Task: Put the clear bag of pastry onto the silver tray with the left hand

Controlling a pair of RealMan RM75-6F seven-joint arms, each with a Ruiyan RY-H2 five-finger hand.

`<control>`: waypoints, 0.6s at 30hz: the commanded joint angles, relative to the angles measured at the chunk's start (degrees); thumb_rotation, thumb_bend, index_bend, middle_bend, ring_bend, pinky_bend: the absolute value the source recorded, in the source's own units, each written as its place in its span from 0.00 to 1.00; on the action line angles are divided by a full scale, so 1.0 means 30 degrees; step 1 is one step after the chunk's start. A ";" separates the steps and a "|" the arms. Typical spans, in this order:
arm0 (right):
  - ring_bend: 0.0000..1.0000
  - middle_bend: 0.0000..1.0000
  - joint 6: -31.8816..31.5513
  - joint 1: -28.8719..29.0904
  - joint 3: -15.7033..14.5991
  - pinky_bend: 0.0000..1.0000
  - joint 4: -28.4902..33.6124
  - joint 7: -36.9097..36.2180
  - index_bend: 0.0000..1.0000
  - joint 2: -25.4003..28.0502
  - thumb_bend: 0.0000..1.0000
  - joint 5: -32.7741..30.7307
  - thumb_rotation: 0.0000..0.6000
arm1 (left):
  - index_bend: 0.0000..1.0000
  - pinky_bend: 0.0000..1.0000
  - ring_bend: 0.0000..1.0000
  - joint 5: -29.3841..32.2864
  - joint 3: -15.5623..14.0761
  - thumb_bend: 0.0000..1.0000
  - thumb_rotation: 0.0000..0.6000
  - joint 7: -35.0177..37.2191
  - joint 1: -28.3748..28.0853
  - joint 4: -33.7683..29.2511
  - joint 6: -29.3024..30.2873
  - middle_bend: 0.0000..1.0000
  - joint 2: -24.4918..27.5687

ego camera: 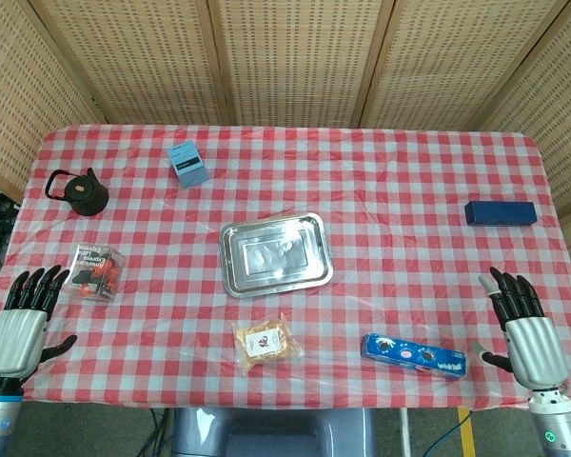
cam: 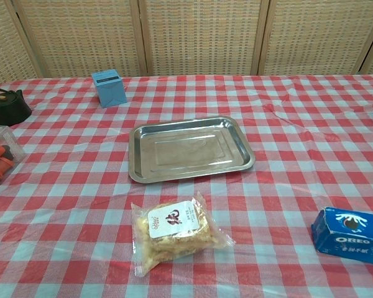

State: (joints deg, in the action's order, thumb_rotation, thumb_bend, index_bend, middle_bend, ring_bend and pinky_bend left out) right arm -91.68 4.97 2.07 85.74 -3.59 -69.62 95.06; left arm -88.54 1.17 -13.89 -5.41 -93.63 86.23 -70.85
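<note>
Head view: pastry bag (ego camera: 265, 344) near table edge (ego camera: 266, 407)

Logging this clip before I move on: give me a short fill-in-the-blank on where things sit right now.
1. The silver tray holds ____.
2. The clear bag of pastry lies on the ____, just in front of the tray.
3. The left hand rests open beside a clear ____.
4. The black kettle stands near the table's ____ edge.

Answers: nothing; tablecloth; box; left
</note>
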 commanded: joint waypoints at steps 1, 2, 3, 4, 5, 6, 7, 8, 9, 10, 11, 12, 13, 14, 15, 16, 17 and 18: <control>0.00 0.00 -0.0015 -0.0010 0.0015 0.00 -0.0002 0.0011 0.00 0.0002 0.06 -0.0021 1.00 | 0.00 0.00 0.00 -0.0016 0.0004 0.05 1.00 0.0058 -0.0021 0.0016 -0.0012 0.00 0.0006; 0.00 0.00 -0.0014 -0.0018 0.0021 0.00 -0.0007 0.0026 0.00 0.0001 0.06 -0.0046 1.00 | 0.00 0.00 0.00 -0.0008 0.0019 0.05 1.00 0.0074 -0.0036 0.0027 -0.0026 0.00 0.0005; 0.00 0.00 -0.0002 -0.0033 0.0025 0.00 -0.0014 0.0047 0.00 0.0002 0.06 -0.0090 1.00 | 0.00 0.00 0.00 0.0025 0.0031 0.05 1.00 0.0074 -0.0055 0.0042 -0.0067 0.00 0.0006; 0.00 0.00 0.0013 -0.0037 0.0031 0.00 -0.0015 0.0050 0.00 0.0003 0.06 -0.0123 1.00 | 0.00 0.00 0.00 0.0063 0.0033 0.05 1.00 0.0054 -0.0065 0.0047 -0.0108 0.00 0.0008; 0.00 0.00 0.0032 -0.0036 0.0037 0.00 -0.0007 0.0034 0.00 0.0005 0.06 -0.0150 1.00 | 0.00 0.00 0.00 0.0104 0.0033 0.05 1.00 0.0018 -0.0073 0.0049 -0.0152 0.00 0.0010; 0.00 0.00 0.0042 -0.0030 0.0047 0.00 0.0005 0.0014 0.00 0.0010 0.06 -0.0162 1.00 | 0.00 0.00 0.00 0.0151 0.0029 0.05 1.00 -0.0040 -0.0081 0.0047 -0.0199 0.00 0.0017; 0.00 0.00 0.0033 -0.0022 0.0050 0.00 0.0010 0.0014 0.00 0.0008 0.06 -0.0140 1.00 | 0.00 0.00 0.00 0.0178 0.0033 0.05 1.00 -0.0057 -0.0084 0.0039 -0.0217 0.00 0.0018; 0.00 0.00 0.0027 -0.0015 0.0042 0.00 -0.0003 0.0029 0.00 -0.0004 0.06 -0.0105 1.00 | 0.00 0.00 0.00 0.0202 0.0041 0.05 1.00 -0.0060 -0.0086 0.0041 -0.0227 0.00 0.0012; 0.00 0.00 0.0033 -0.0013 0.0036 0.00 -0.0014 0.0042 0.00 -0.0012 0.06 -0.0096 1.00 | 0.00 0.00 0.00 0.0218 0.0046 0.05 1.00 -0.0066 -0.0090 0.0043 -0.0238 0.00 0.0011; 0.00 0.00 0.0063 -0.0003 0.0027 0.00 -0.0030 0.0059 0.00 -0.0017 0.06 -0.0093 1.00 | 0.00 0.00 0.00 0.0248 0.0057 0.05 1.00 -0.0076 -0.0103 0.0045 -0.0265 0.00 0.0009; 0.00 0.00 0.0102 0.0003 0.0016 0.00 -0.0043 0.0066 0.00 -0.0020 0.06 -0.0107 1.00 | 0.00 0.00 0.00 0.0279 0.0066 0.05 1.00 -0.0070 -0.0120 0.0048 -0.0304 0.00 0.0011; 0.00 0.00 0.0145 0.0007 0.0011 0.00 -0.0053 0.0072 0.00 -0.0020 0.06 -0.0136 1.00 | 0.00 0.00 0.00 0.0280 0.0068 0.05 1.00 -0.0042 -0.0148 0.0057 -0.0349 0.00 0.0016; 0.00 0.00 0.0193 0.0008 0.0008 0.00 -0.0050 0.0065 0.00 -0.0009 0.06 -0.0183 1.00 | 0.00 0.00 0.00 0.0220 0.0072 0.05 1.00 0.0056 -0.0212 0.0092 -0.0411 0.00 0.0024; 0.00 0.00 0.0219 0.0002 0.0007 0.00 -0.0021 0.0040 0.00 0.0012 0.06 -0.0222 1.00 | 0.00 0.00 0.00 0.0090 0.0071 0.05 1.00 0.0210 -0.0282 0.0144 -0.0436 0.00 0.0019; 0.00 0.00 0.0228 -0.0004 0.0012 0.00 0.0018 0.0008 0.00 0.0037 0.06 -0.0252 1.00 | 0.00 0.00 0.00 -0.0145 0.0053 0.05 1.00 0.0450 -0.0378 0.0223 -0.0449 0.00 0.0012; 0.00 0.00 0.0215 -0.0009 0.0018 0.00 0.0047 -0.0015 0.00 0.0057 0.06 -0.0255 1.00 | 0.00 0.00 0.00 -0.0497 0.0008 0.05 1.00 0.0768 -0.0514 0.0333 -0.0471 0.00 0.0021; 0.00 0.00 0.0165 -0.0023 0.0039 0.00 0.0065 0.0003 0.00 0.0060 0.06 -0.0257 1.00 | 0.00 0.00 0.00 -0.1205 -0.0103 0.05 1.00 0.1346 -0.0803 0.0411 -0.0553 0.00 0.0070; 0.00 0.00 0.0136 -0.0032 0.0059 0.00 0.0067 0.0084 0.00 0.0046 0.06 -0.0265 1.00 | 0.00 0.00 0.00 -0.1734 -0.0177 0.05 1.00 0.1739 -0.1064 0.0453 -0.0662 0.00 0.0172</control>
State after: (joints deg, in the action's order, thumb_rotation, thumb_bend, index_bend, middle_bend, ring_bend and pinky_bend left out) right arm -91.18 4.91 2.18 85.92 -3.53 -69.46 94.29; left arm -90.70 1.11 -11.18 -7.11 -92.78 84.76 -70.68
